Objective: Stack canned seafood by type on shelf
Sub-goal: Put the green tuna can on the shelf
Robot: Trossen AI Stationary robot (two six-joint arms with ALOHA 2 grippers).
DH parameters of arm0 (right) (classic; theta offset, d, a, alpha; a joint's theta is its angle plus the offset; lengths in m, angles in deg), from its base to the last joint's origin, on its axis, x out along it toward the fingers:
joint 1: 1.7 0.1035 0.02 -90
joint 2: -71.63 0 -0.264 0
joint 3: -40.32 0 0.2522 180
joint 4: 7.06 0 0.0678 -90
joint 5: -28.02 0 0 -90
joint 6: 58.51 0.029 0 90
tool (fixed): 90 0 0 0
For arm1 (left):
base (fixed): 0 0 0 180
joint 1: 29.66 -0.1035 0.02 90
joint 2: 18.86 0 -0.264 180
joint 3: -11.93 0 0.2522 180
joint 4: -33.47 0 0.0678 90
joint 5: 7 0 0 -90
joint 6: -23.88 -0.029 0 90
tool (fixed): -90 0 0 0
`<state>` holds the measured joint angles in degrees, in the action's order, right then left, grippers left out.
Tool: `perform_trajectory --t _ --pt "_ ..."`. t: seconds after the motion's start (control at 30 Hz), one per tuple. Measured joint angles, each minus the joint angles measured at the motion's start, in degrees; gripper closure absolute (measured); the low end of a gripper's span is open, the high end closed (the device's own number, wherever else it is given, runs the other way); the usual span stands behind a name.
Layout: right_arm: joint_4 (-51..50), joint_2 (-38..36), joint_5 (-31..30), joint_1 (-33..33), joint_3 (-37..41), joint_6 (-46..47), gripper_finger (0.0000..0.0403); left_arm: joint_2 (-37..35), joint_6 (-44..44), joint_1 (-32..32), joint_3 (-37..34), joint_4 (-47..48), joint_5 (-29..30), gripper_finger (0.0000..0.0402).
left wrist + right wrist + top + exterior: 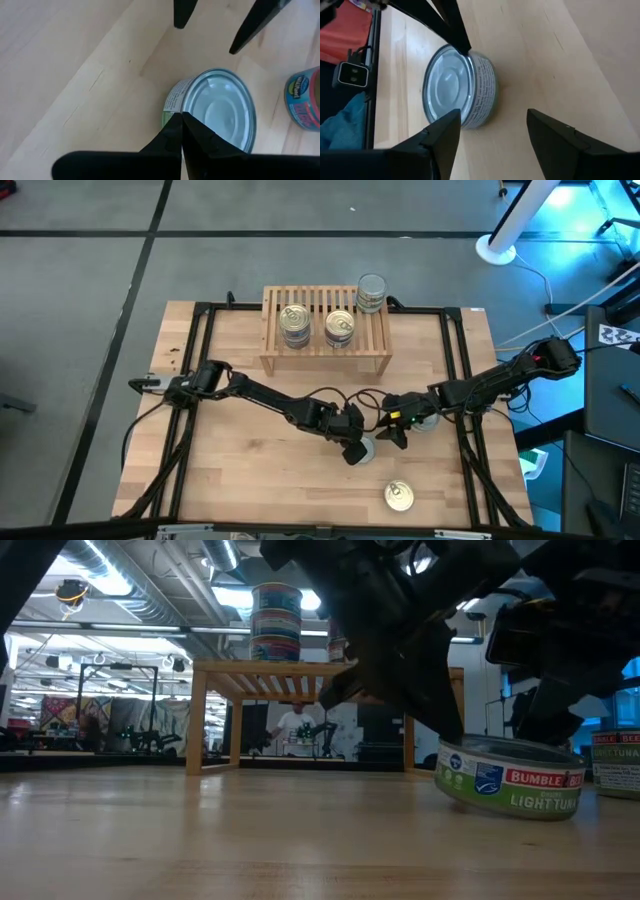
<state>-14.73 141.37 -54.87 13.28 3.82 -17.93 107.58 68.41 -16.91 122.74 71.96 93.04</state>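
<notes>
Touching a silver-lidded can [215, 112], left gripper [181, 131] clenched; right gripper [492, 132] released, per wrist views.

Silver-lidded can [512, 787] label: "BUMBLE BEE", "LIGHT TUNA". Can at right edge [616, 763]: "LIGHT TUNA".

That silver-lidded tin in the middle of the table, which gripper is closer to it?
Left. The left gripper is touching the silver-lidded tin, fingers shut at its rim; the right gripper hovers open just beside it.

Shiny silver metal lid on the can [215, 112], glossy paper label around it; table [65, 65] pale matt wood, smooth grain.
</notes>
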Motion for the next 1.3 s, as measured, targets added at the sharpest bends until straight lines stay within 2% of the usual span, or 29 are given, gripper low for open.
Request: perform_trajectory --t 0.37,0.63,0.8,1.0,1.3 --pt "1.34 0.99 0.0 0.0 0.0 1.49 0.0173 -0.52 -0.35 0.3 -0.02 -0.11 0.51 0.0401" --pt "7.85 5.14 1.48 0.0 0.0 1.27 0.0173 -0.62 -0.39 1.31 -0.02 -0.15 0.99 0.0402" --pt "8.59 7.43 1.56 0.0 0.0 1.23 0.0173 -0.62 -0.46 1.95 0.04 0.02 2.06 0.0402" --pt "16.14 11.4 4.83 0.0 -0.02 1.32 0.0173 -0.62 -1.09 1.99 0.15 -0.17 2.2 0.0402" --pt "17.92 12.68 6.01 0.0 -0.02 1.33 0.0173 -0.62 -1.09 1.95 0.17 -0.16 2.38 0.0402"
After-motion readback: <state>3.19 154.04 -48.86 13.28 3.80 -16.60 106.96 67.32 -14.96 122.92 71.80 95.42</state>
